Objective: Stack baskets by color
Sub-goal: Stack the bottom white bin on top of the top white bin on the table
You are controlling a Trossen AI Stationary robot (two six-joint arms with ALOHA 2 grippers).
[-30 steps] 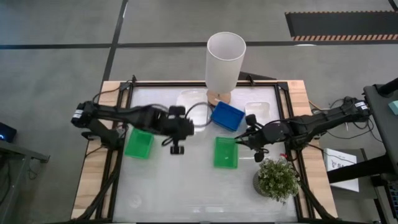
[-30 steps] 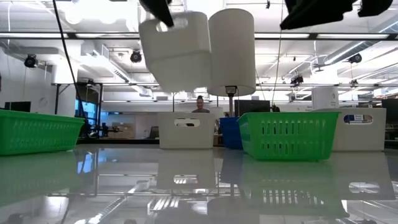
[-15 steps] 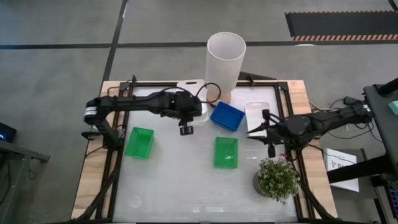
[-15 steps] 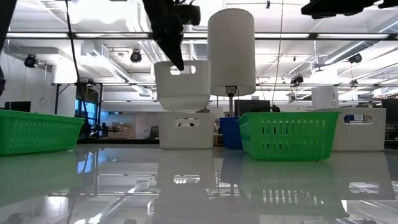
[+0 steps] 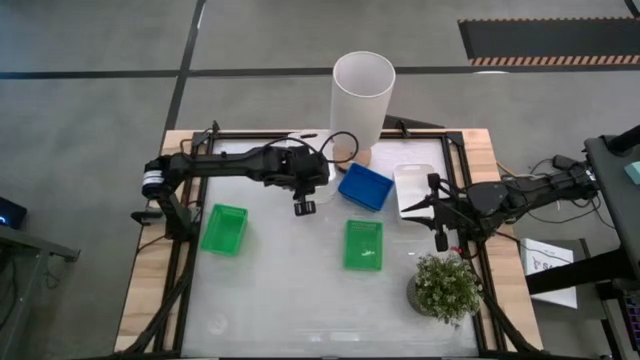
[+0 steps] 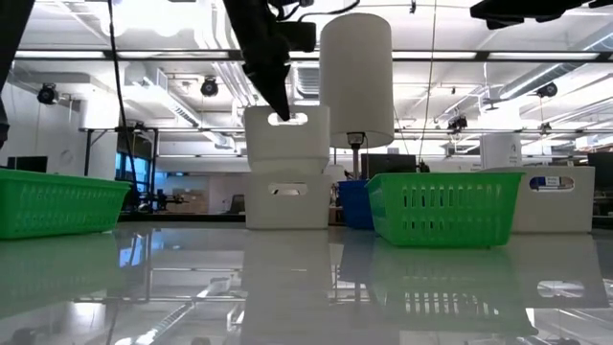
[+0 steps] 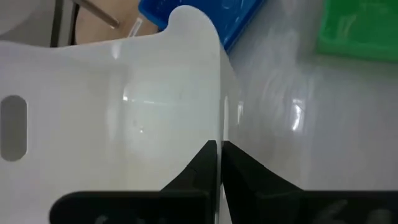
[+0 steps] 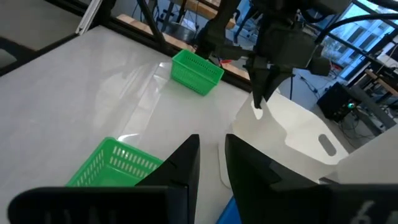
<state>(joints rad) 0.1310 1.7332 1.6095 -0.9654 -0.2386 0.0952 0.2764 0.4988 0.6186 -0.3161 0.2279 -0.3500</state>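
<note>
Left gripper (image 5: 308, 190), fingers pinched on the rim of a white basket (image 6: 286, 132), holds it directly over a second white basket (image 6: 287, 199) at the back of the counter (image 5: 290, 300); low view shows the upper one sitting on top of the lower, so the white stack looks nearly seated. In the left wrist view the fingers (image 7: 211, 168) clamp the thin wall edge. Right gripper (image 5: 432, 205) hovers over a third white basket (image 5: 415, 185) near the counter's right edge, fingers (image 8: 186, 165) set narrow w/ a slim gap and nothing visible between them. Still loose: two green baskets, one at the left (image 5: 223, 229), one mid-counter (image 5: 363, 245), well apart, plus a blue basket (image 5: 364, 186) just beside the tall white cylinder (image 5: 361, 100). Judged next move: let go of the stacked basket and lift straight up, since cylinder and blue basket crowd that back corner and leave little room to swing sideways. Front half of the counter lies open, good room for carrying one green basket to the other. On the right, the potted plant (image 5: 446, 287) sits near the right arm's path, and the third white basket lies close to the frame rail, so clearance there looks tight.
</note>
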